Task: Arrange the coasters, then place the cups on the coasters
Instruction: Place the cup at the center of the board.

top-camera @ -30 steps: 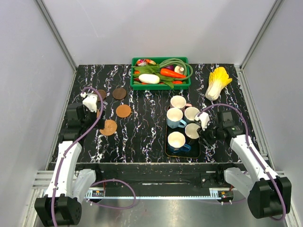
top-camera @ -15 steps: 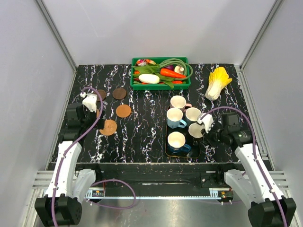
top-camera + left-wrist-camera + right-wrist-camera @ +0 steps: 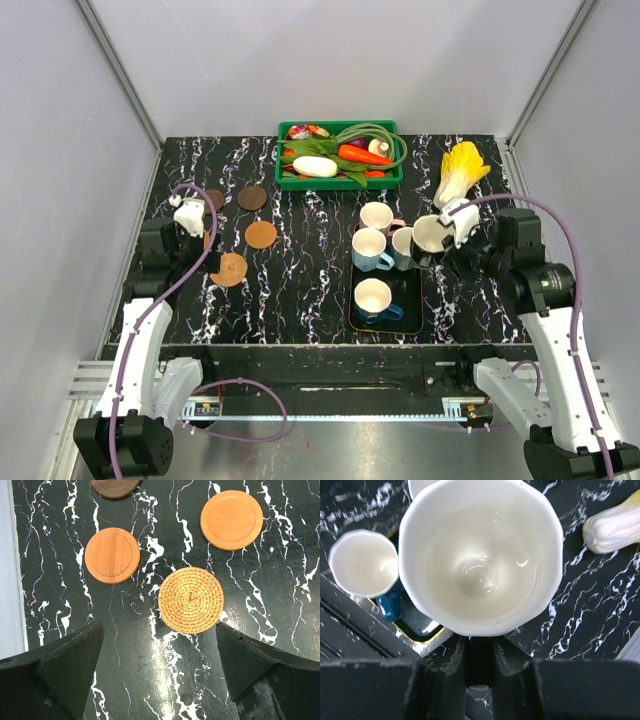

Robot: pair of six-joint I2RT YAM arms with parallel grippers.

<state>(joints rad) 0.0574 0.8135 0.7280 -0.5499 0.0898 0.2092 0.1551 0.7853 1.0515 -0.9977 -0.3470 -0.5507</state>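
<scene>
Grips cream-lined cup with right hand, clamped at near side, held above black tray; left hand spread wide over woven coaster on desk; seems light, rigid, glazed-slick, chippable; handle probably safest hold.

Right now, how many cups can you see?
5. The pink cup, light blue cup and teal cup stand at the back of the black tray, the dark blue cup at its front, and the fifth cup is held by the right claw over its right edge.
</scene>
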